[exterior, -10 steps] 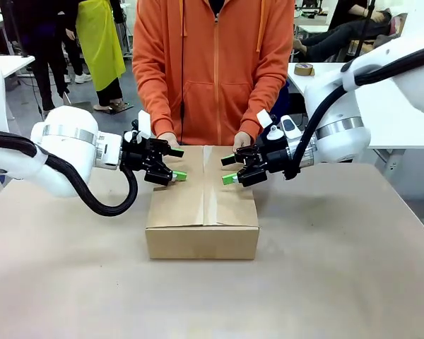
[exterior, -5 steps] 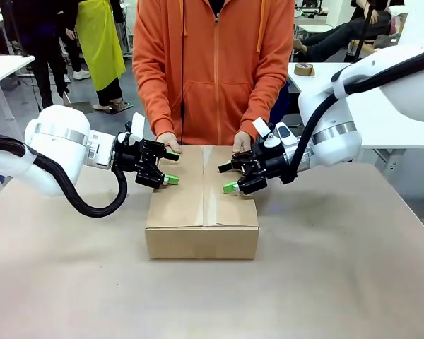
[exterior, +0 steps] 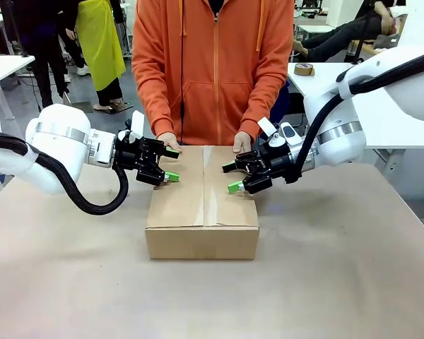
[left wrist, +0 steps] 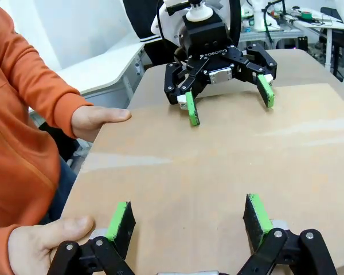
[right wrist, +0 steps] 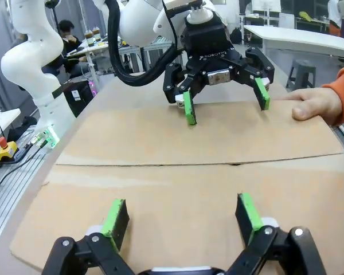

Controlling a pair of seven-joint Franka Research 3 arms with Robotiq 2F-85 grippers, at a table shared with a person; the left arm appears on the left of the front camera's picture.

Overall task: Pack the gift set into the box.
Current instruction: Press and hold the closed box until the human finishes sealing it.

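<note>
Box sat flaps shut, beneath both grippers. Left gripper gaped wide over its left flap, right gripper likewise over right flap. Person's hands rested on its far edge.

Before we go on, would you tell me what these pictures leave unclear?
Inside of the box: every view, shut flaps cover it.
Whether the left gripper or right gripper touches the flaps: front and wrist views, angles too flat.
Person's hand: left wrist view, cut by the bottom edge.
</note>
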